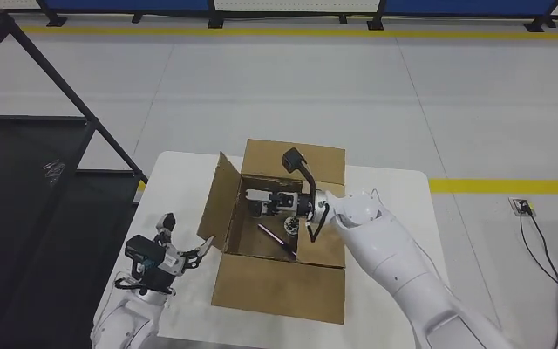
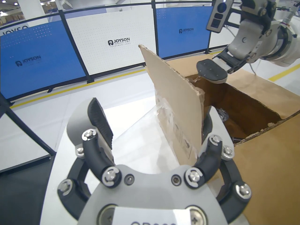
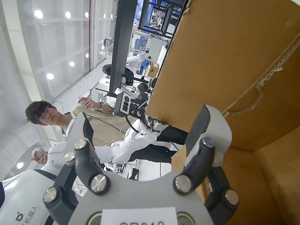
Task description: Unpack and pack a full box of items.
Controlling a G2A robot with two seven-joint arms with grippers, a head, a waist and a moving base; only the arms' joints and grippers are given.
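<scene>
An open cardboard box (image 1: 277, 288) stands in the middle of the white table (image 1: 384, 188). My right gripper (image 1: 251, 202) is above the box opening near its left side, open and holding nothing; in the right wrist view this gripper (image 3: 144, 113) faces the cardboard wall (image 3: 222, 47). A thin dark stick (image 1: 277, 237) and a small round item (image 1: 292, 226) lie on the box floor. My left gripper (image 1: 189, 231) is open at the table's left, outside the box. The upright left flap (image 2: 173, 99) stands between the left gripper's fingers (image 2: 98, 118), and I cannot tell whether they touch it.
The box's far flap (image 1: 296, 157) and near flap (image 1: 279, 292) lie folded outward. A black frame (image 1: 105, 140) and a dark panel stand just off the table's left edge. In the left wrist view the right arm's finger pad (image 2: 212, 71) hangs over the box opening.
</scene>
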